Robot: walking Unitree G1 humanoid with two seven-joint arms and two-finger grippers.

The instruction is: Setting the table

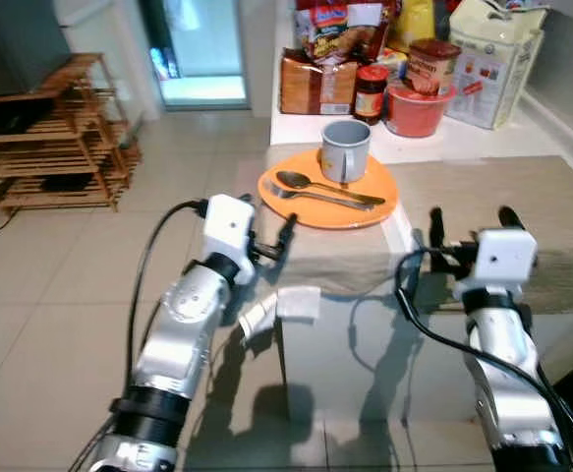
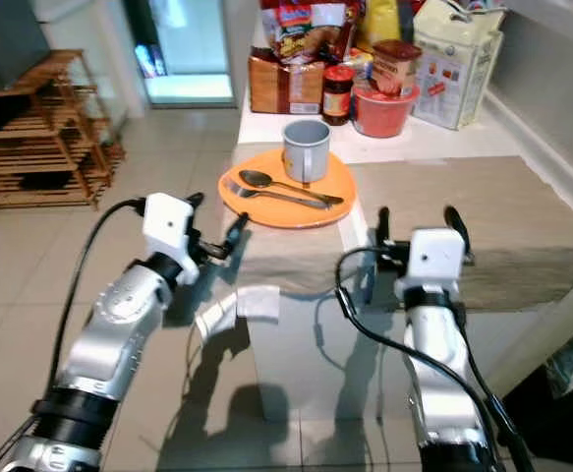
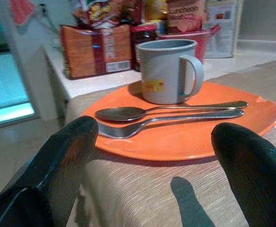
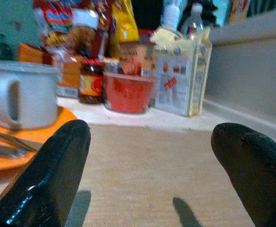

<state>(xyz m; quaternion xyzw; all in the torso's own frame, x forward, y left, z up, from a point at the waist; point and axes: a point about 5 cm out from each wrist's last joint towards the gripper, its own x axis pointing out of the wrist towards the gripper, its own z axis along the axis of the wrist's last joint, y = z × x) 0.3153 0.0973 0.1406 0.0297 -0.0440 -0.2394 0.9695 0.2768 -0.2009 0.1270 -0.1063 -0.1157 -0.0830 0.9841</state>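
Observation:
An orange plate (image 1: 370,210) lies on the left end of a beige placemat (image 1: 502,192) on a white table. On the plate stand a grey mug (image 1: 345,149), a spoon (image 1: 311,183) and a fork (image 1: 317,200). My left gripper (image 1: 271,236) hovers open at the table's near left corner, just short of the plate (image 3: 185,146), pointing at the mug (image 3: 166,71). My right gripper (image 1: 471,221) is open over the placement's near edge, right of the plate, with bare placemat (image 4: 147,165) between its fingers (image 4: 62,156).
Groceries crowd the table's far end: a bread pack (image 1: 315,87), a jar (image 1: 371,93), a red bowl (image 1: 419,108) and a white box (image 1: 497,61). A wooden rack (image 1: 55,133) stands on the tiled floor at left. A white tag (image 1: 296,303) hangs on the table's front.

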